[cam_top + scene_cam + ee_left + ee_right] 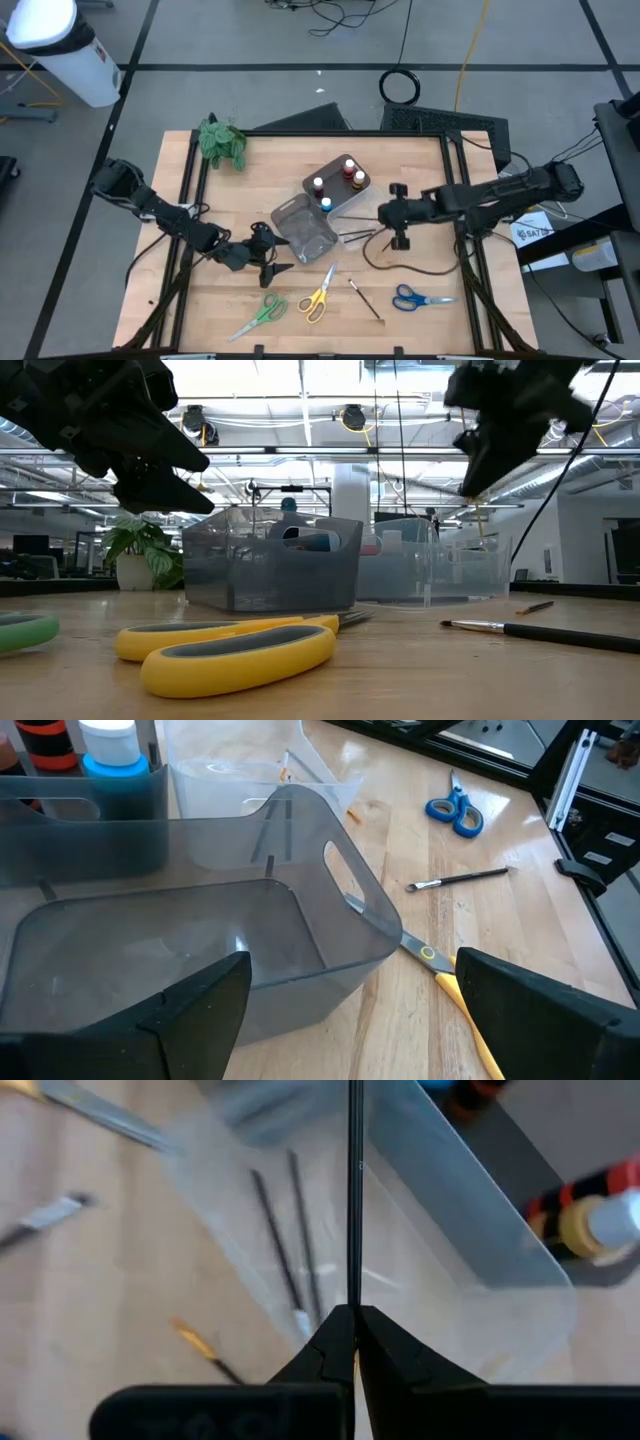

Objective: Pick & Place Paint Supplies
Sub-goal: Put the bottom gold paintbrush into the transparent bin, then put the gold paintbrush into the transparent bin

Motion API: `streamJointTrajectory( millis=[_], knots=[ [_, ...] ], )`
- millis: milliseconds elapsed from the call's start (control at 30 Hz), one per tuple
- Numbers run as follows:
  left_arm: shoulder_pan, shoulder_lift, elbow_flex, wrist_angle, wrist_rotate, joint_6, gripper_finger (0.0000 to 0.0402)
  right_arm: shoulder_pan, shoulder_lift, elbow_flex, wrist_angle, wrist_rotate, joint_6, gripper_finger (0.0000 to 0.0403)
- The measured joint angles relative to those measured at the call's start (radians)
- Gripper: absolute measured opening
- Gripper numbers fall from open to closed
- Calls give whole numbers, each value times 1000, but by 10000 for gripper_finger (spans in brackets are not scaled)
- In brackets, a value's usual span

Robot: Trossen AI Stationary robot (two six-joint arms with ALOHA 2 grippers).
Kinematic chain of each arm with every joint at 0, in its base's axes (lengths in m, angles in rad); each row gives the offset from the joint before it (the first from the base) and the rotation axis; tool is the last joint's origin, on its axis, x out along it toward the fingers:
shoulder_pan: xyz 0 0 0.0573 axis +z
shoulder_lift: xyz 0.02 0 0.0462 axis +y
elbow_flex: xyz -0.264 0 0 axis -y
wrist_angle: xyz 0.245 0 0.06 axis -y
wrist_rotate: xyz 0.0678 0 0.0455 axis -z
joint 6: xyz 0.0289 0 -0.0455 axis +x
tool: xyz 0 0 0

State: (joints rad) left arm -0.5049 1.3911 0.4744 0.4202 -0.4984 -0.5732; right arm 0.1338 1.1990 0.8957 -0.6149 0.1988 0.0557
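Observation:
My right gripper (pixel 384 213) is shut on a thin dark brush (pixel 352 1190), above a clear tray (pixel 450 1240) in which two more brushes (pixel 290 1240) lie. My left gripper (pixel 350 1020) is open over the near wall of an empty grey tray (pixel 305 230), touching nothing. Paint bottles (pixel 340 182) stand in a grey holder behind the trays. Flat on the table's near part lie green scissors (pixel 262 312), yellow scissors (pixel 320 297), blue scissors (pixel 415 298) and one brush (pixel 365 298). My right gripper pinches the brush's thin handle (pixel 352 1295) between its two shut fingertips. The brush runs straight on from the fingertips, along the fingers. The gripper slants downward, and the brush is lifted clear above the clear tray.
A green leafy plant (pixel 222 142) stands at the far left corner. A brush with an orange tip (pixel 200 1342) lies on the wood beside the clear tray. A dark frame (pixel 460 200) runs around the tabletop. Bare wood shows at the far side and the near right.

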Motion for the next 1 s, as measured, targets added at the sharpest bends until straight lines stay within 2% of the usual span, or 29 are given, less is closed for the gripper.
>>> streamJointTrajectory(
  millis=[200,467,567,833,1000],
  knots=[
    [0,0,0,0,0,0,365,-82,14,-48,-4,-21,-125,0],
    [0,0,0,0,0,0,365,-93,14,-98,98,-21,-175,11],
    [0,0,0,0,0,0,365,-93,14,-101,130,-20,-167,32],
    [0,0,0,0,0,0,365,-88,2,-102,147,-20,-136,122],
    [0,0,0,0,0,0,365,-39,-38,-102,145,-50,-66,146]
  ],
)
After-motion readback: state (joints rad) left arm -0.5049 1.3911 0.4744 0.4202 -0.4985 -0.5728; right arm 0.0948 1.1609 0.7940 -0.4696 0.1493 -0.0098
